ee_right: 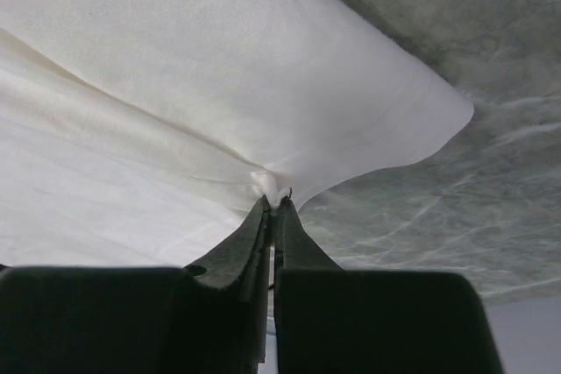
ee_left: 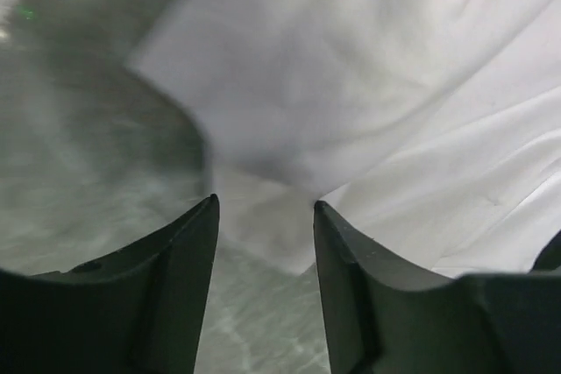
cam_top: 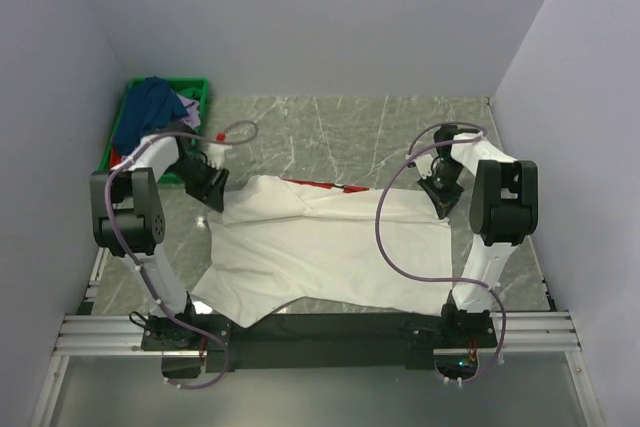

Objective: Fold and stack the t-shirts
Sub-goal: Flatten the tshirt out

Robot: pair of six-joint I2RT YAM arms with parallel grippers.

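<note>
The large white t-shirt (cam_top: 320,247) lies spread and partly folded across the middle of the marble table, with a thin red strip (cam_top: 330,186) showing along its far edge. My left gripper (cam_top: 210,187) is at the shirt's far left corner; in the left wrist view (ee_left: 266,208) it is open, its jaws either side of a white cloth corner (ee_left: 263,225) above the table. My right gripper (cam_top: 440,192) is at the shirt's far right corner; in the right wrist view (ee_right: 276,201) it is shut on a pinch of the white shirt's edge (ee_right: 263,183). Dark blue (cam_top: 150,107) and lavender (cam_top: 190,107) shirts lie in the crate.
A green plastic crate (cam_top: 195,85) stands at the far left corner against the wall. Grey walls close in on the left, back and right. A black strip and metal rail (cam_top: 320,332) run along the near edge under the shirt's hem.
</note>
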